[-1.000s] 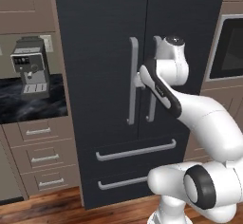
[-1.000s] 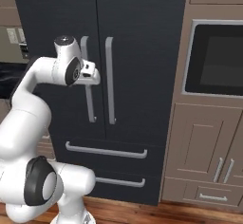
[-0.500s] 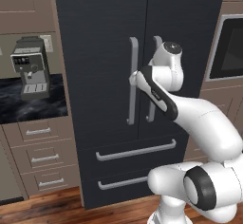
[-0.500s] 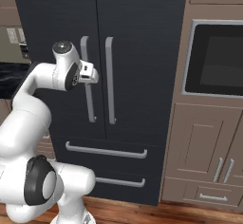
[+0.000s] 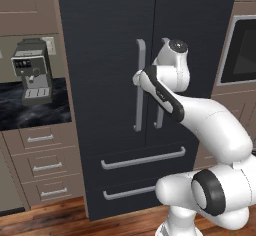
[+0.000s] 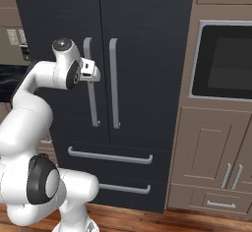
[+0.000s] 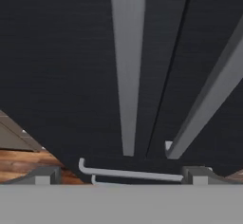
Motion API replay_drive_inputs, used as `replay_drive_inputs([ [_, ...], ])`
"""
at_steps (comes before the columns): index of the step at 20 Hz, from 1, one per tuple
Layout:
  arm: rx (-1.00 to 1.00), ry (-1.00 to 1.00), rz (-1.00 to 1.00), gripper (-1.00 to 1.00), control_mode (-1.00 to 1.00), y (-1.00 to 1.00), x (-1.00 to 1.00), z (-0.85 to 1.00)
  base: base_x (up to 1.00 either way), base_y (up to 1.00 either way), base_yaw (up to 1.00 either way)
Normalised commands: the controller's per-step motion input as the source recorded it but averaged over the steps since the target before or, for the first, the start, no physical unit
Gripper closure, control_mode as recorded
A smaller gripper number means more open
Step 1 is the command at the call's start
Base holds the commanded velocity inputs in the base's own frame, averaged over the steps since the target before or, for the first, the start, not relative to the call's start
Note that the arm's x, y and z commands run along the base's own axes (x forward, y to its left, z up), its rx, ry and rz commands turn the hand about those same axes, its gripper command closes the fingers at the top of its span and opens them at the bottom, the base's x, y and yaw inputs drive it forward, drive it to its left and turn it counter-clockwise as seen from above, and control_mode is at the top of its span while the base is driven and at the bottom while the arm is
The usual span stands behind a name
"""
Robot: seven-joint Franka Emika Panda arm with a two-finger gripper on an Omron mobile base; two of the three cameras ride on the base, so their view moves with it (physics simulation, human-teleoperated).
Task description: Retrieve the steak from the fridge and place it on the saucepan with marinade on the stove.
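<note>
The black fridge [image 5: 105, 40] [image 6: 142, 29] stands with both doors shut, so the steak is hidden. My gripper [image 5: 136, 77] [image 6: 94, 72] is still short of the left door's long grey handle [image 5: 138, 105] [image 6: 91, 103], at its upper part. In the hand view the gripper [image 7: 121, 174] is open, its fingertips [image 7: 45, 175] wide apart, and that handle [image 7: 127, 76] runs down between them. The right door's handle [image 7: 209, 104] [image 6: 114, 83] lies just beside it. The saucepan, marinade and stove are out of view.
A coffee machine [image 5: 31, 72] sits on a dark counter [image 5: 30, 112] left of the fridge, with drawers [image 5: 40, 165] below. A built-in oven [image 6: 221, 61] and cabinet doors [image 6: 211, 152] are on the right. Two fridge drawer handles [image 5: 142, 158] run low across the front.
The hand has edged a little further left in front of the left door's handle. The jaws stayed open and the doors stayed shut.
</note>
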Motion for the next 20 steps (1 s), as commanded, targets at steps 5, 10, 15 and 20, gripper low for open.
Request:
replay_drive_inputs([
  [5, 0.03, -0.06, 0.00, -1.00, -1.00, 0.01, 0.16, 0.28, 0.00, 0.00, 0.00],
  [10, 0.02, -0.08, 0.00, -1.00, -1.00, 0.00, 0.13, 0.36, 0.00, 0.00, 0.00],
  [15, 0.01, -0.08, 0.00, -1.00, -1.00, 0.02, 0.24, 0.32, 0.00, 0.00, 0.00],
  [20, 0.00, -0.08, 0.00, -1.00, -1.00, 0.10, 0.37, 0.06, 0.00, 0.00, 0.00],
])
